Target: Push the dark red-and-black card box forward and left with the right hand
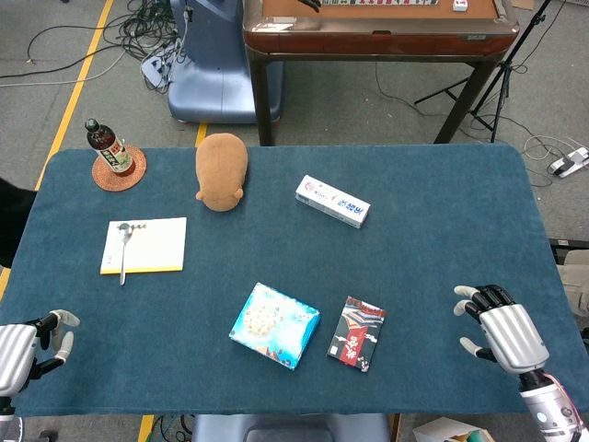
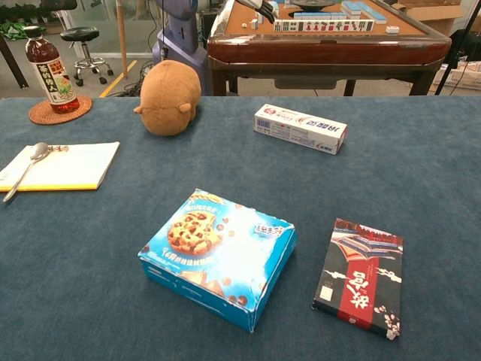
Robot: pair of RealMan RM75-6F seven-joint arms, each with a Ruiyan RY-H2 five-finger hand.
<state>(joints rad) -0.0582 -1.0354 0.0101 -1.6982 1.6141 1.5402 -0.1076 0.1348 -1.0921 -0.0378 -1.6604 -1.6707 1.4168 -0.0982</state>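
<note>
Card box (image 1: pixel 357 333): lies flat near the table's (image 1: pixel 442 249) front edge, just right of the cookie box (image 1: pixel 274 324).
Right hand (image 1: pixel 502 333): over the front right of the table, well right of the card box.
Left hand (image 1: pixel 28 347): at the front left corner.
Toothpaste box (image 1: pixel 332 201): behind the card box, mid-table.
Plush toy (image 1: pixel 221 170): left of the toothpaste box.
Notepad (image 1: pixel 145 246): left side, spoon (image 1: pixel 123 249) on it.
Bottle (image 1: pixel 109 147): back left, on a coaster (image 1: pixel 119 171).

Three boxes (image 2: pixel 219 255) (image 2: pixel 361 277) (image 2: pixel 300 128) are lying on the table (image 1: pixel 433 249). One bottle (image 1: pixel 108 147), one coaster (image 1: pixel 119 173), one plush toy (image 1: pixel 221 170), one notepad (image 1: pixel 145 246) and one spoon (image 1: pixel 123 250) are sitting there too.
</note>
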